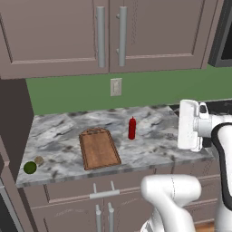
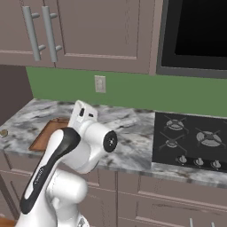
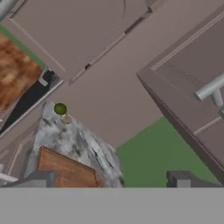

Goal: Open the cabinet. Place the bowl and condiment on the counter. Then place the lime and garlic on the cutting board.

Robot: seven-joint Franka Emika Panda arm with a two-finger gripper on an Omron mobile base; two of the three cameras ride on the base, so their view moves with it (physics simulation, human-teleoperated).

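Marble counter (image 1: 149,145) is carrying the cutting board (image 1: 99,148) lying flat near its front edge, with the condiment (image 1: 132,128) standing upright just right of the board and slightly farther back. Lime (image 1: 30,167) and garlic (image 1: 39,160) are sitting close together at the counter's near left corner, well apart from the board's left side. Gripper (image 3: 107,180) is hanging above the counter with its jaws spread wide, holding nothing.
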